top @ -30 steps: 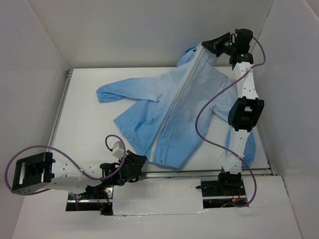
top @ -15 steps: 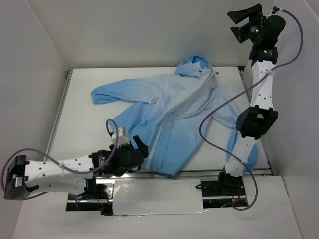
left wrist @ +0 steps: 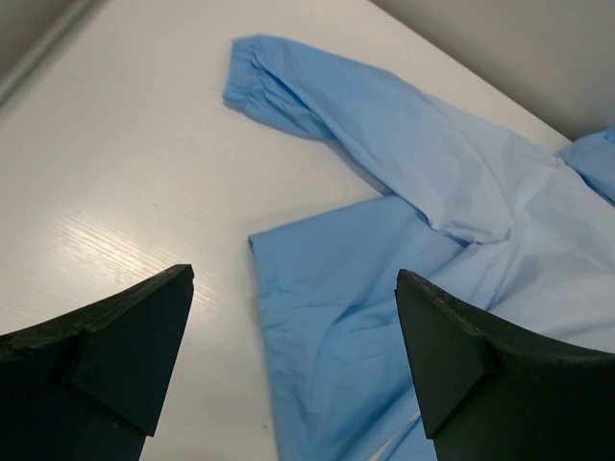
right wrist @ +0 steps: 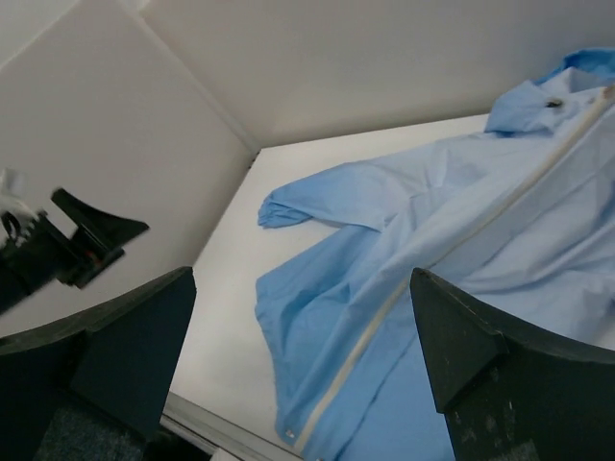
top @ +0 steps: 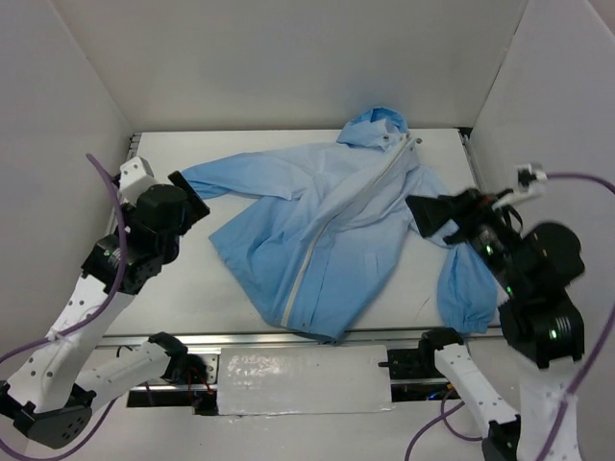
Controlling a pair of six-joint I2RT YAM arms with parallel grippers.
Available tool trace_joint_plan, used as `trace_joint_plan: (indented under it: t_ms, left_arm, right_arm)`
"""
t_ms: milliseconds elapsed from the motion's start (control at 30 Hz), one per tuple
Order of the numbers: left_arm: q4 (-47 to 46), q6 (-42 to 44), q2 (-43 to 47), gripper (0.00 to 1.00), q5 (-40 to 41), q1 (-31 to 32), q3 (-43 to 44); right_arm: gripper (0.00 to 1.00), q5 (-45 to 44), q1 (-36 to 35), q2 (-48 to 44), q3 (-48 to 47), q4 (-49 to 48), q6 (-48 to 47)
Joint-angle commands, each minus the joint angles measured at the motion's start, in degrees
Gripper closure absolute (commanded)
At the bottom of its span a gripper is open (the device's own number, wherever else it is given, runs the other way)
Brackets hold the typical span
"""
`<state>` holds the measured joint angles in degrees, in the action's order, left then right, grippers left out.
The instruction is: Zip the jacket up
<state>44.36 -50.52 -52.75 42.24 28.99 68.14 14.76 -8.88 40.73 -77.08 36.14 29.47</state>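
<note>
The light-blue jacket (top: 346,230) lies spread on the white table, hood (top: 377,125) at the far side. Its white zipper (top: 332,240) runs as one line from collar to hem. My left gripper (top: 190,195) hovers open over the table's left side, near the left sleeve cuff (left wrist: 252,82), holding nothing. In the left wrist view the left gripper (left wrist: 293,355) frames the jacket's hem corner (left wrist: 288,288) far below. My right gripper (top: 434,219) is open above the jacket's right shoulder, empty. The right gripper (right wrist: 303,355) looks across at the zipper (right wrist: 432,259).
White walls close in the table on three sides. A metal rail (top: 192,338) runs along the front edge, with a shiny strip (top: 298,370) before it. The right sleeve (top: 463,288) drapes toward the front right corner. Purple cables (top: 106,221) trail from both arms.
Both grippers have opened and let go of the jacket. The left arm swung from the front hem up to the left side. The right arm came back from the far collar.
</note>
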Motion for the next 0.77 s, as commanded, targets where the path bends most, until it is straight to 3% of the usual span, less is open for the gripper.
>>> trace_joint_plan:
  t_ms: [0,133,233,467,733]
  left_arm:
    - [8.5,9.1,0.9,0.01,6.5,-0.7,4.8]
    - [10.4,13.5,5.4,0.01,7.1,-1.0,5.6]
    - [11.4,14.3,9.9,0.01,6.5,-1.0,4.6]
    - [15.3,12.4,17.1,0.01,8.4,-1.0,0.0]
    - [15.1,12.6,17.9,0.00,8.7,-1.0,-1.7]
  right_arm:
    - [0.00,-7.8,0.1,-7.4,2.9,10.1,-7.2]
    - [0.00,-19.8,-2.3,-13.6,1.0,21.8,-9.6]
    - [0.00,-22.4,-6.0,-17.8,0.6,25.5,-9.3]
    - [0.00,-28.9,-8.4,-23.5,2.1,27.5,-7.2]
    - [0.00,-28.7,-8.7,-23.5,3.3,26.3,-6.6]
